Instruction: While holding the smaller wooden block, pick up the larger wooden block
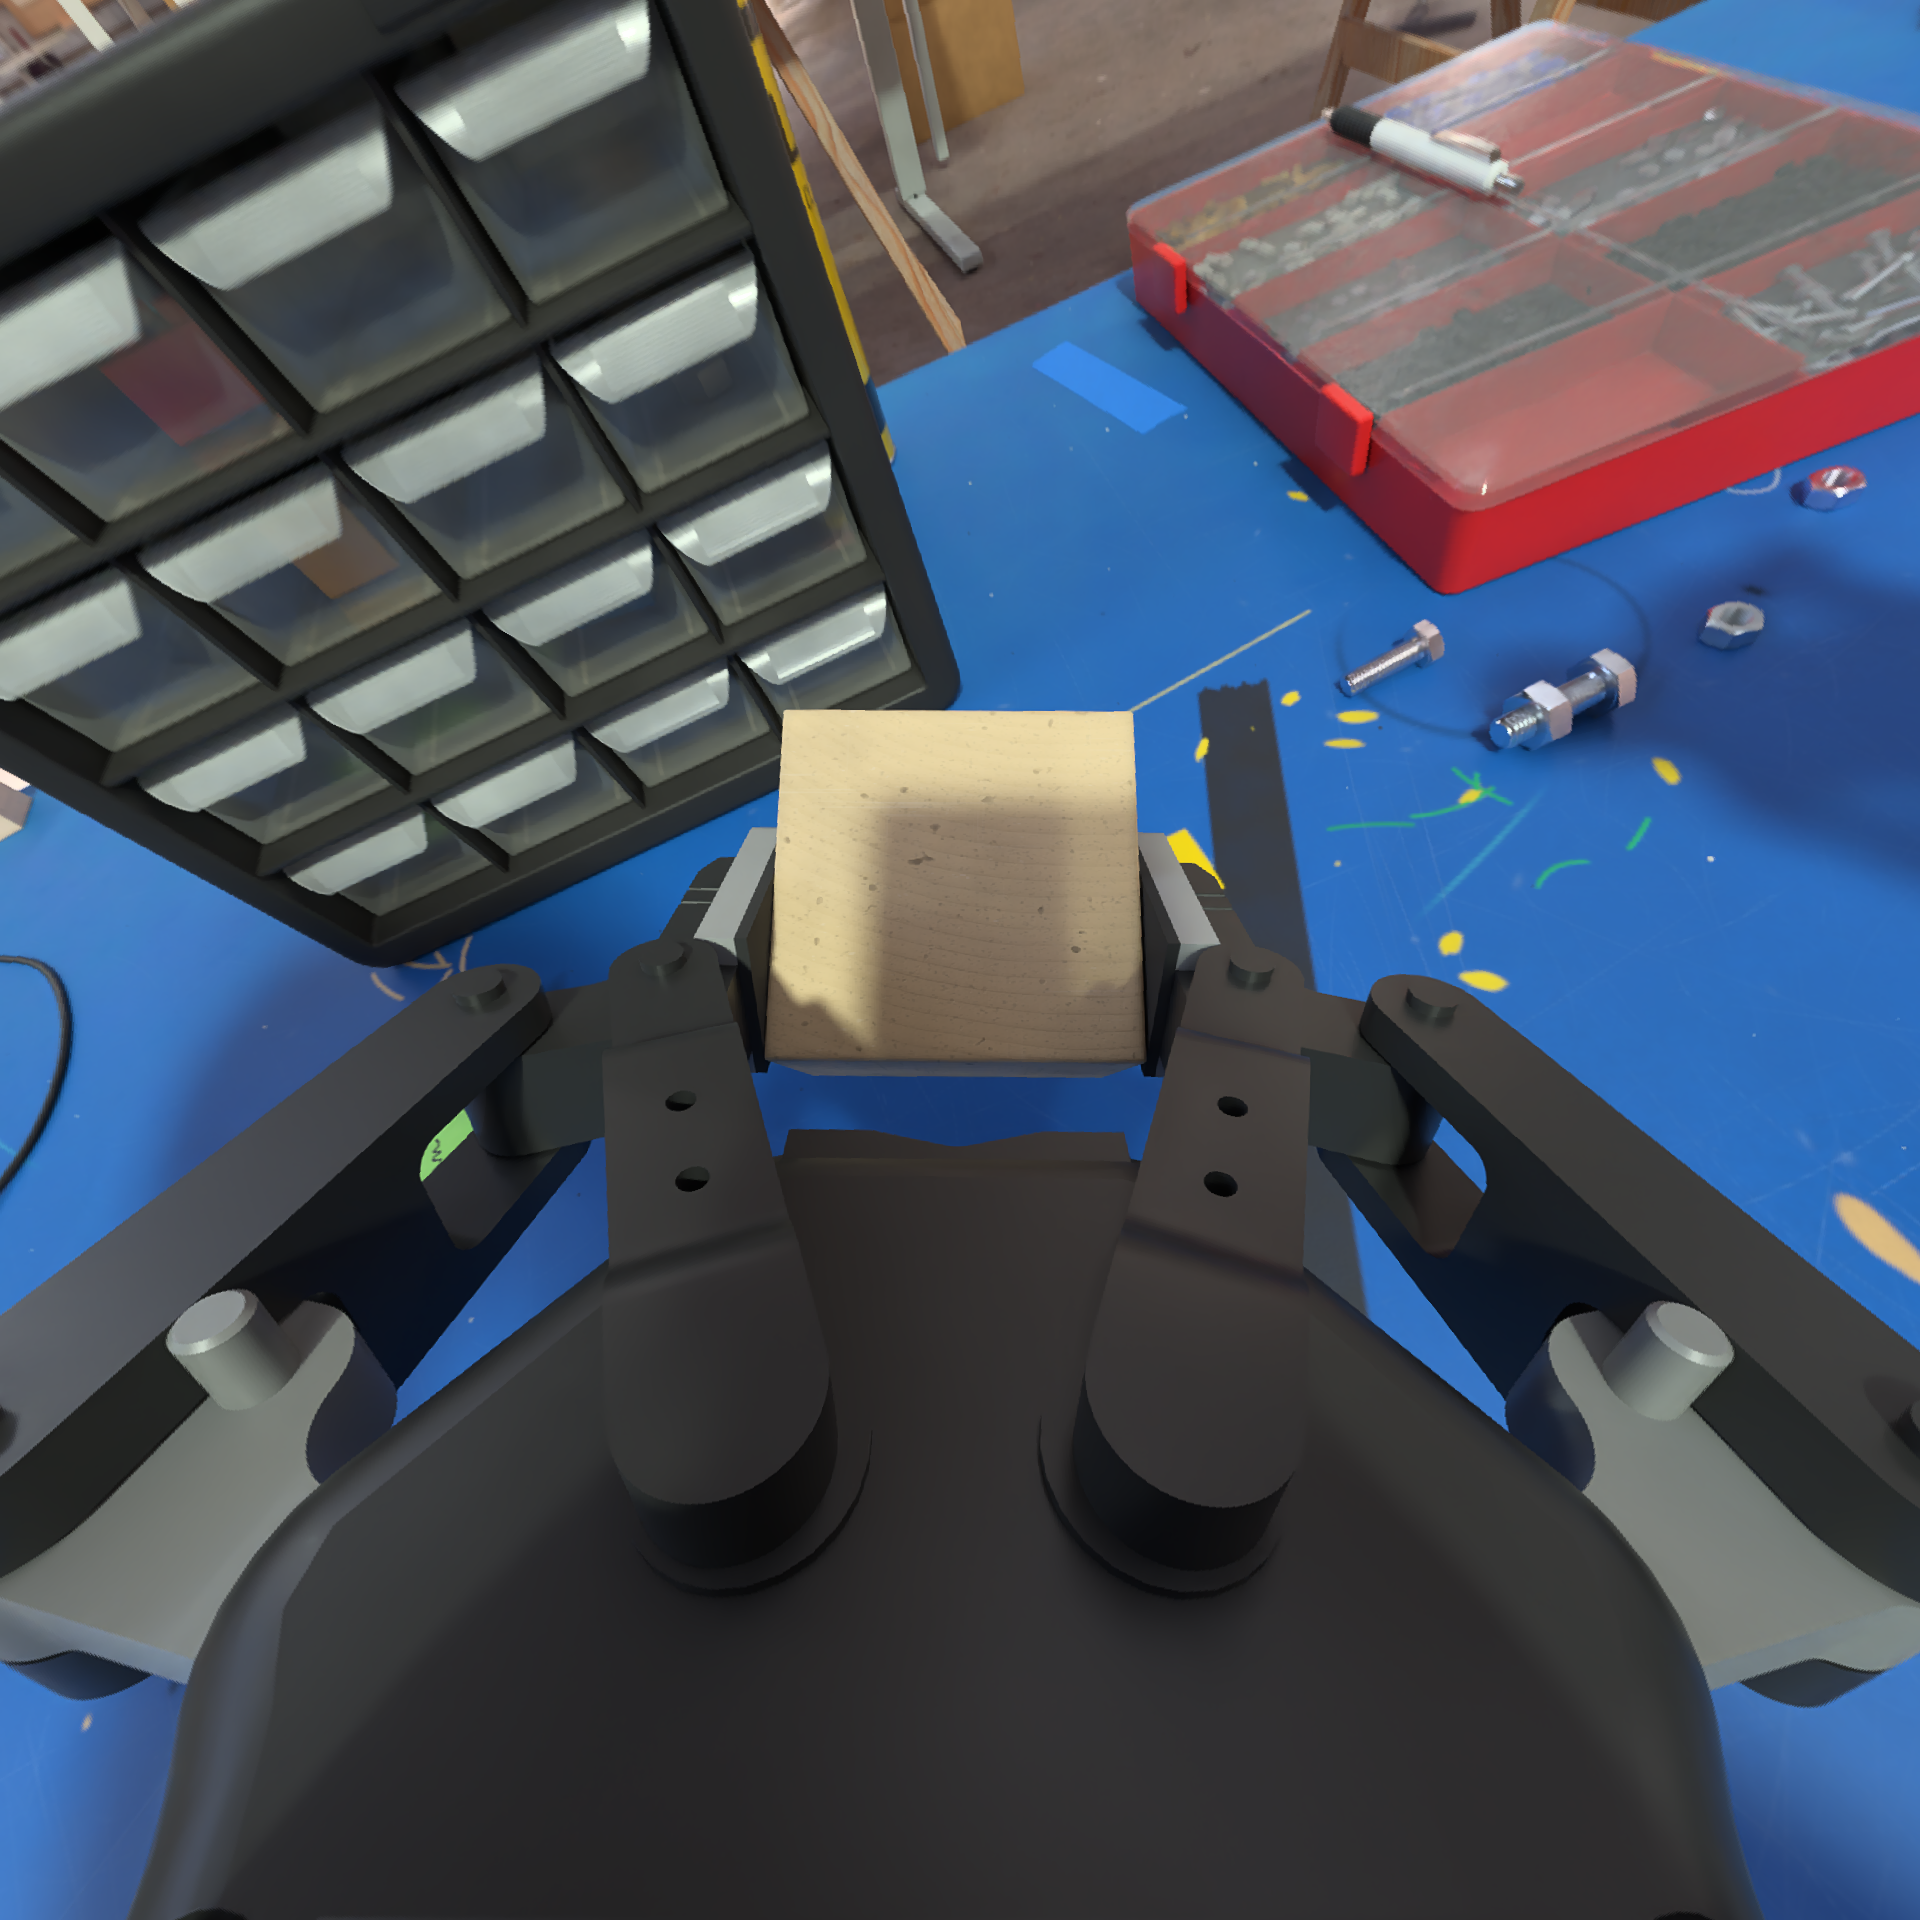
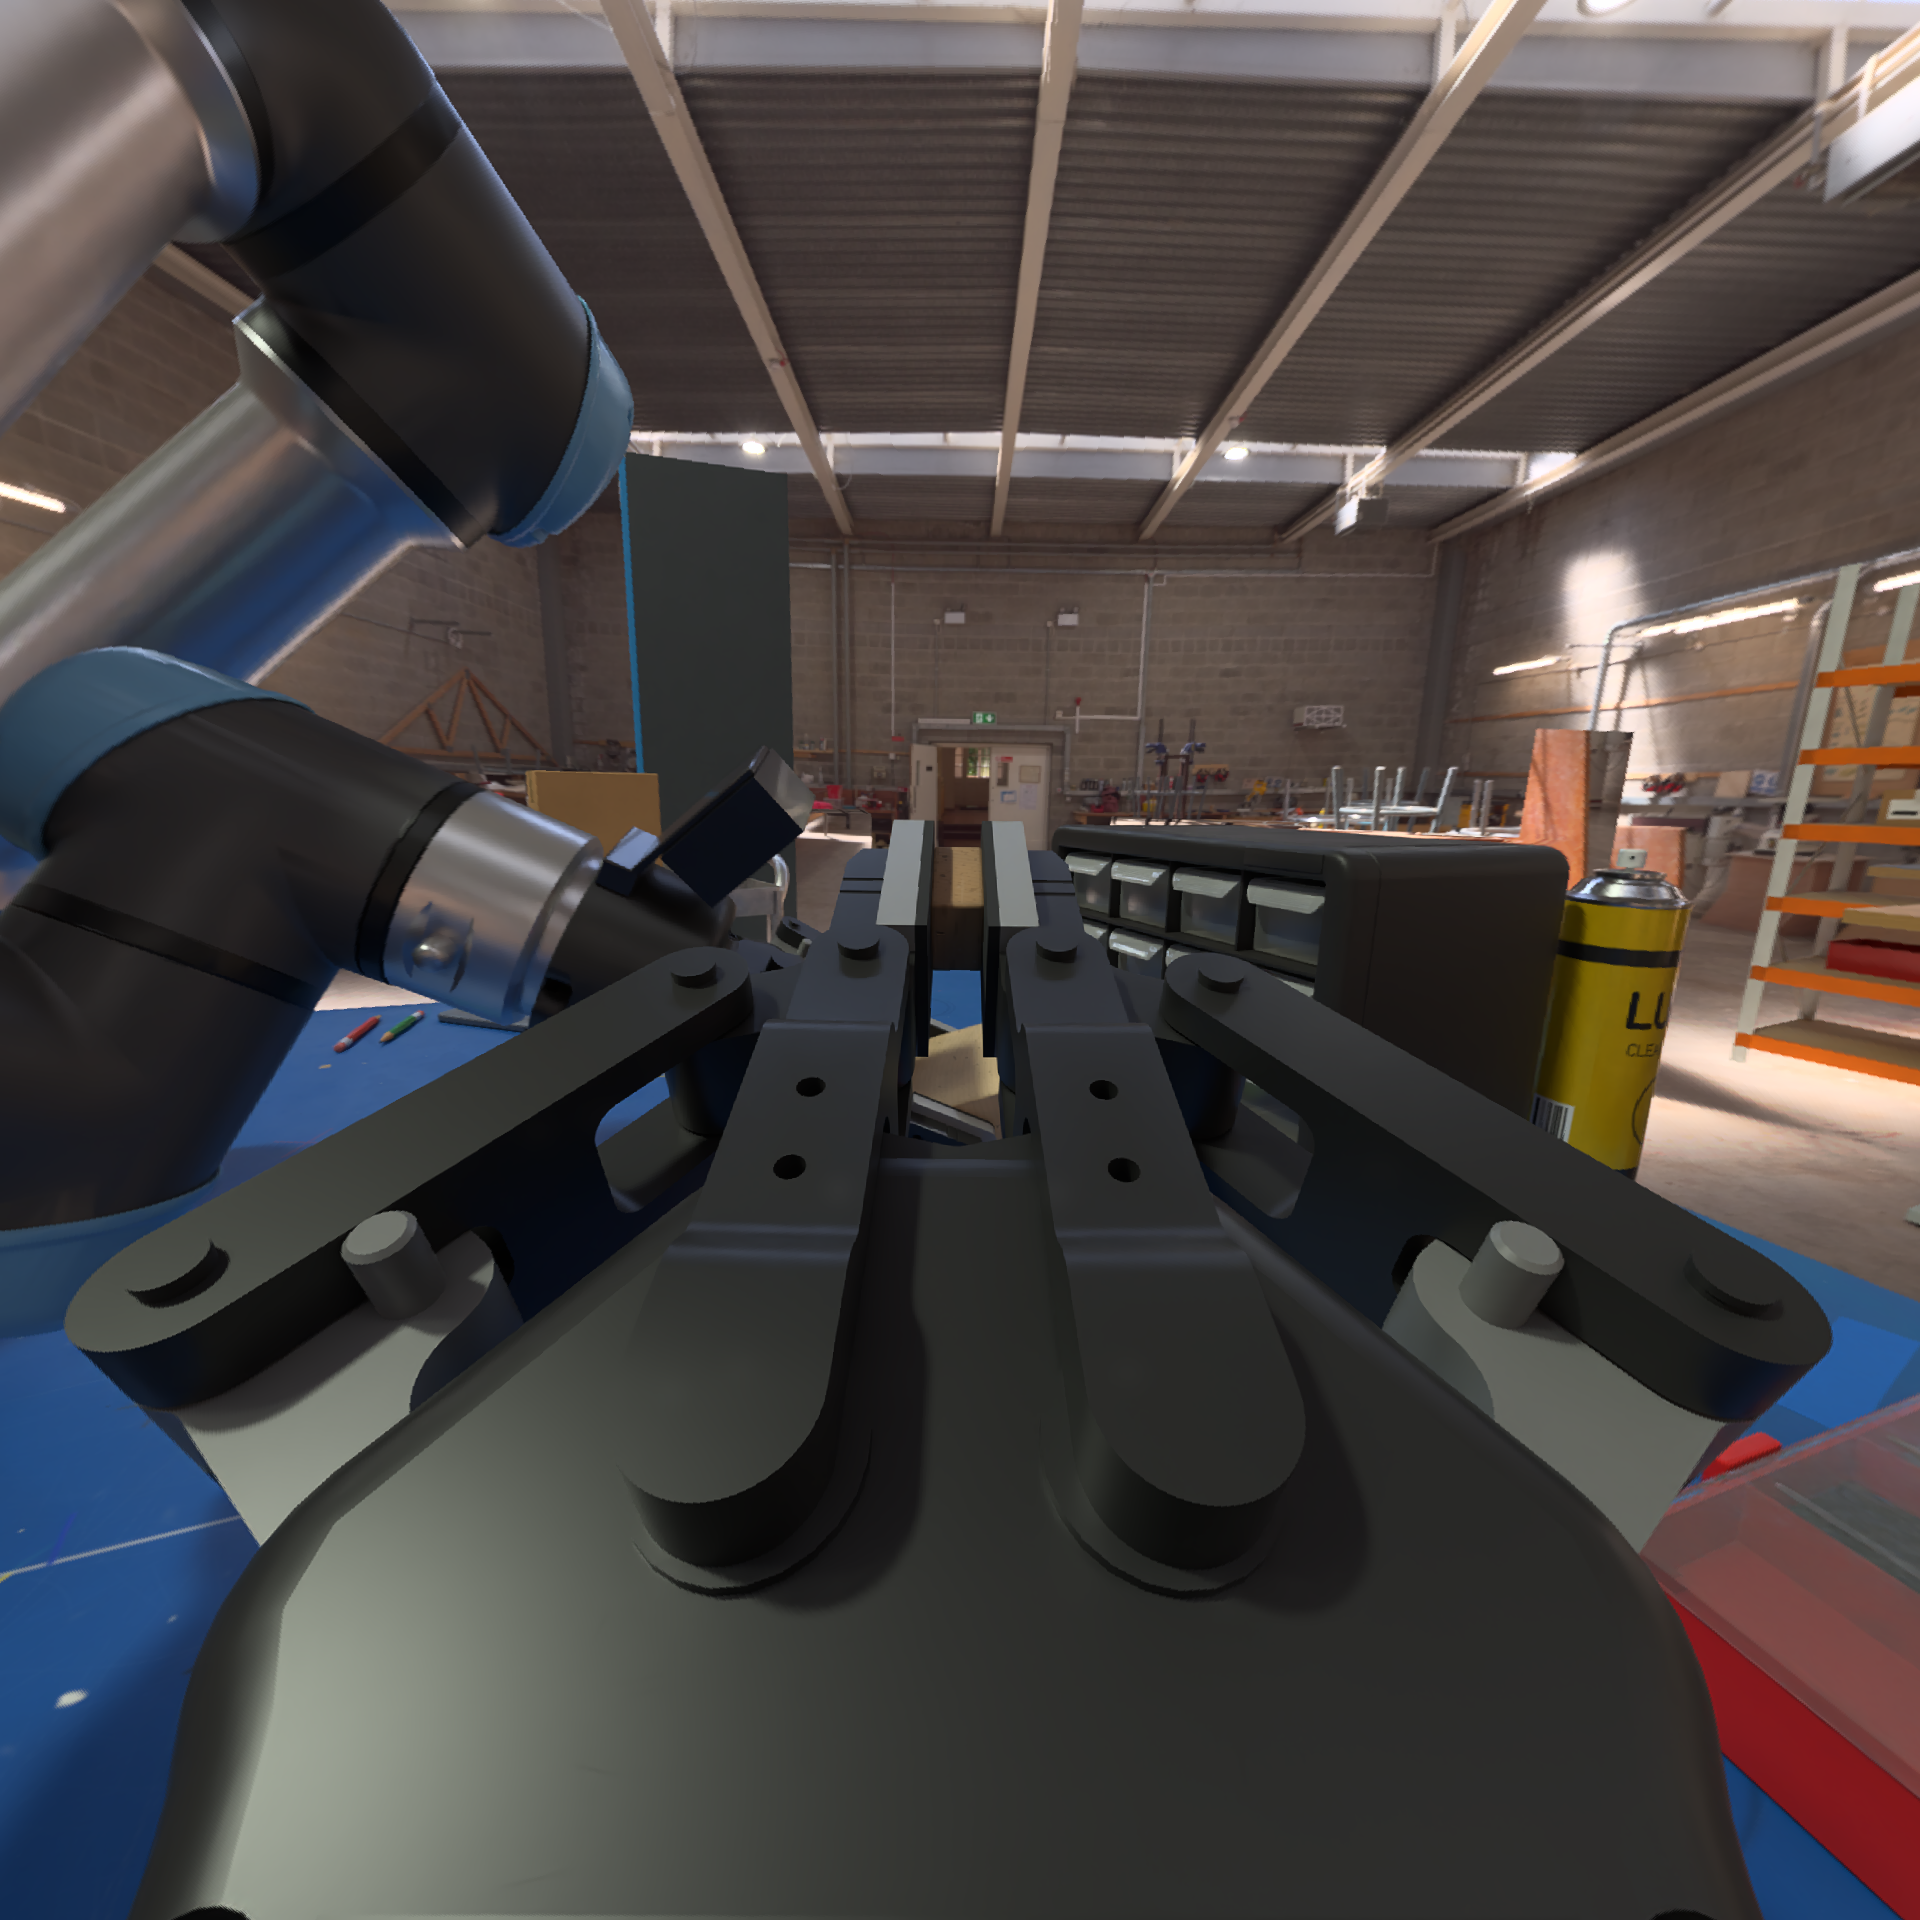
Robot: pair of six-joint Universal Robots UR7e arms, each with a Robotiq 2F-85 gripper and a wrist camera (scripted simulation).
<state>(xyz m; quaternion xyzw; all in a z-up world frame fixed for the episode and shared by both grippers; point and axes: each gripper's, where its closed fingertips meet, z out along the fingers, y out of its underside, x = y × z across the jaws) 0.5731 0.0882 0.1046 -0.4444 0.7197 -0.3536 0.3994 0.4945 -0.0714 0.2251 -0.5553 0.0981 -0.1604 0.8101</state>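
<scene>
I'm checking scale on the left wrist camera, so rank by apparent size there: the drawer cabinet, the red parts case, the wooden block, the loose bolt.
1. Drawer cabinet
2. Red parts case
3. Wooden block, enlarged by nearness
4. Loose bolt

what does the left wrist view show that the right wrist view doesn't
Only the left wrist view: the left end effector shut on a wooden block, loose bolts and nuts on the table, and a marker lying on the organiser's lid.

Only the right wrist view: the right end effector nearly closed with something wooden between its fingers, a yellow spray can, and the other arm.

Both: the blue table, the drawer cabinet and the red organiser.
</scene>
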